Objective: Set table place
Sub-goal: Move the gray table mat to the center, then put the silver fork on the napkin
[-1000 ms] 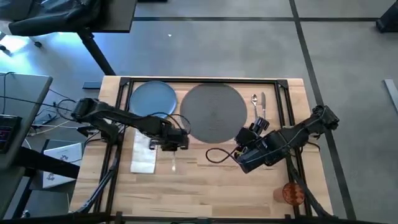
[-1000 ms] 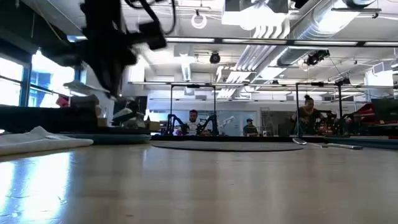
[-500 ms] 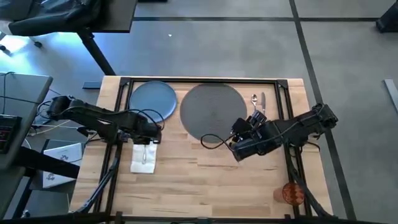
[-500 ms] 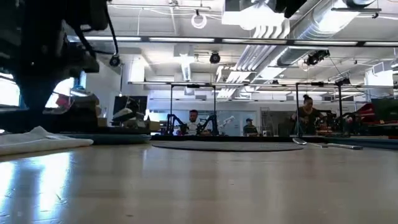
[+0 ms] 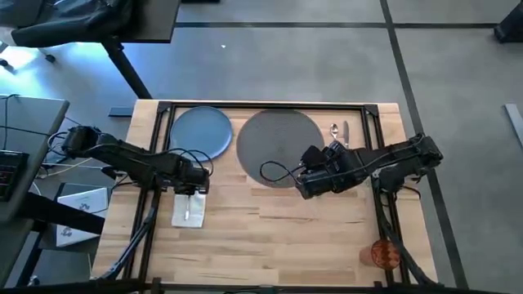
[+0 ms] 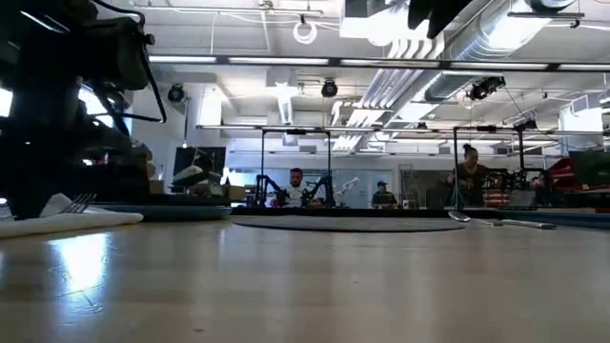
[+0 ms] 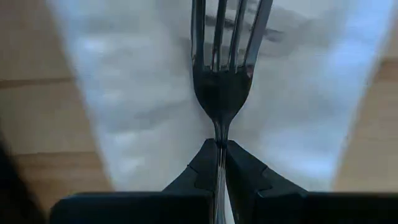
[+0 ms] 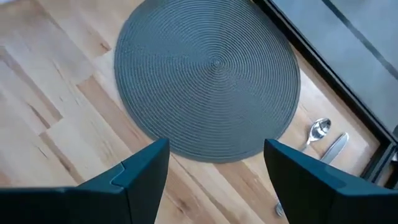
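While the left end effector [image 7: 221,163] pinches the fork [image 7: 225,68] over the napkin [image 7: 130,106], the right end effector [image 8: 214,171] gapes above the mat [image 8: 208,74].

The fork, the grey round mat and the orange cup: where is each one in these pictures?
fork [image 7: 222,87], left wrist view, on the neck just below the tines.
grey round mat [image 8: 211,74], right wrist view, near the centre of its weave.
orange cup [image 5: 385,253], high view, on its round body.

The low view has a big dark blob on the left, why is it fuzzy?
In the low view, that blob is the left arm, close to the camera and blurred; the fork tines beside it look sharper, and the table shines with window glare.
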You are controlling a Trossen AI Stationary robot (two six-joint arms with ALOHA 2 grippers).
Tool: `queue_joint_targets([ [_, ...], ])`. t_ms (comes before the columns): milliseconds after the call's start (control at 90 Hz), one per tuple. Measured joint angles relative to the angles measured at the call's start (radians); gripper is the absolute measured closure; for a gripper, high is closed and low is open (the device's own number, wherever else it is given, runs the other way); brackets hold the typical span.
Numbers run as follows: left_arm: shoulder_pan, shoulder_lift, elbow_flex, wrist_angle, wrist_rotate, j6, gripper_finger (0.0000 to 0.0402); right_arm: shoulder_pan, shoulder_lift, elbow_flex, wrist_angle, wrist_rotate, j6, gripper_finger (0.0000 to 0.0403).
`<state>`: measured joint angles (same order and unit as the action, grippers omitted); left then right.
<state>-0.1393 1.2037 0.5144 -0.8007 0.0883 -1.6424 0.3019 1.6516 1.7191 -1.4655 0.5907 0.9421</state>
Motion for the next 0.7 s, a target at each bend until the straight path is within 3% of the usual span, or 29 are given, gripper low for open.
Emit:
queue_joint_targets([
  [156, -0.029, -0.001, -0.015, 0.014, -0.006, -0.028, 0.0382, -0.022, 0.000, 0.000, 0.017, -0.038, -0.003, 0.0155],
  [344, -0.034, -0.030, -0.014, 0.016, 0.037, 0.012, 0.0319, -0.101, 0.001, 0.000, 0.044, -0.247, -0.073, 0.0155],
  [489, -0.050, -0.103, 0.042, -0.027, 0.029, 0.064, 0.0266, -0.238, 0.044, 0.000, 0.202, -0.425, -0.263, 0.0155],
  [700, -0.071, -0.220, 0.138, -0.098, -0.053, 0.084, 0.0235, -0.439, 0.259, 0.000, 0.439, -0.439, -0.477, 0.0156],
])
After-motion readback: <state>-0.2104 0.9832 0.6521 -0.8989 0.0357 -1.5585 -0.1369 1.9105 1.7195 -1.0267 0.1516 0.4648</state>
